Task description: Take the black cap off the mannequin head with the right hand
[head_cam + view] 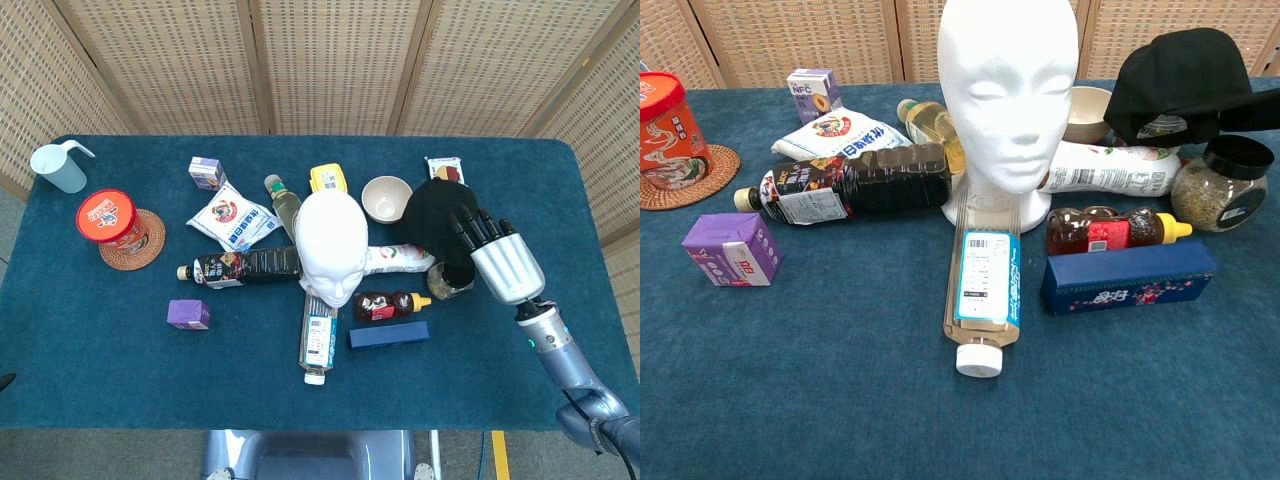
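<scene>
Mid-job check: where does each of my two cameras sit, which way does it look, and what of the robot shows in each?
Head view: high above the near table edge, looking steeply down on the whole table; shows the right robot hand and forearm open beside the cap.
Chest view: low at the near edge, looking across at the mannequin head; at most dark fingers at the right edge.
Both share the mannequin, cap, jar and blue box.
</scene>
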Available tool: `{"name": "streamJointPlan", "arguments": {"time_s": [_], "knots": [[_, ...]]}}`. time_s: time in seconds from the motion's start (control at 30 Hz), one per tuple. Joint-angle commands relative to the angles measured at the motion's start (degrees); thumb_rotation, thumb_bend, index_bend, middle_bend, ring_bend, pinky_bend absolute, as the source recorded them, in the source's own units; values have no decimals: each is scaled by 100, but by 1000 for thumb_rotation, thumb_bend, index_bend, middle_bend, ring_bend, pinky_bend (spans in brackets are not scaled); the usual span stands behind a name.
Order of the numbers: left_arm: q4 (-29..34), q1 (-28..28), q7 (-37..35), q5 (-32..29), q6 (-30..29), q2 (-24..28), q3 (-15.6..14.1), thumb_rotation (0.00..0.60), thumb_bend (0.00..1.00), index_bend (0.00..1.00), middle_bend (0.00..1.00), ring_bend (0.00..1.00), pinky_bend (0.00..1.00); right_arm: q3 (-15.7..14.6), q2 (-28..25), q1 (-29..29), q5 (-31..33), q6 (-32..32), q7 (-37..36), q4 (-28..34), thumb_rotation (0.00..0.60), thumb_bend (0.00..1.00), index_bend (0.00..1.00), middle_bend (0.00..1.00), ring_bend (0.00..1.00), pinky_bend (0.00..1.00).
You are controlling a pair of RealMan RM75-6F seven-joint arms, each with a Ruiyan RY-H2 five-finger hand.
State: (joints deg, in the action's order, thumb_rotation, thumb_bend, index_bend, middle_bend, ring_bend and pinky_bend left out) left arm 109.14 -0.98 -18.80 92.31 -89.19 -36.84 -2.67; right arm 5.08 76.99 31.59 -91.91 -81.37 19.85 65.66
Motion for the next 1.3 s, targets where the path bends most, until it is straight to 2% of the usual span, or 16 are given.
{"name": "streamJointPlan", "arguments": {"time_s": [0.03, 0.3, 0.53, 0.73, 1.0, 1.3], "knots": [[-20, -11, -32, -3, -19, 1, -2, 600, 2, 0, 0, 0, 68, 69, -338, -214, 192, -42, 44, 600, 600, 172, 83, 130, 214, 438], [-97, -36, -139, -75, -46, -5, 5, 600, 2, 0, 0, 0, 68, 120, -920, -740, 359, -550, -634, 1551, 600, 172, 81, 115, 133, 318], [-229, -31, -191, -86, 93, -209, -51, 600, 2, 0, 0, 0, 68, -81, -1672, -1281, 483, -682, -1363, 2640, 600, 28, 44, 63, 69, 259], [-504, -135, -123, -92, 25, -721, -91, 600, 2, 0, 0, 0, 68, -297, -1832, -1673, 466, -779, -1397, 2930, 600, 0, 43, 36, 50, 225], [-888, -307, 40, -309, -159, -1501, -24, 600, 2, 0, 0, 0, 68, -374, -1707, -2191, 368, -1301, -1223, 3152, 600, 0, 41, 24, 40, 199], [-1064, -231, 26, -154, -47, -1620, -58, 600, 3, 0, 0, 0, 68, -403, -1538, -2492, 321, -1465, -1289, 3094, 600, 0, 41, 24, 39, 192]]}}
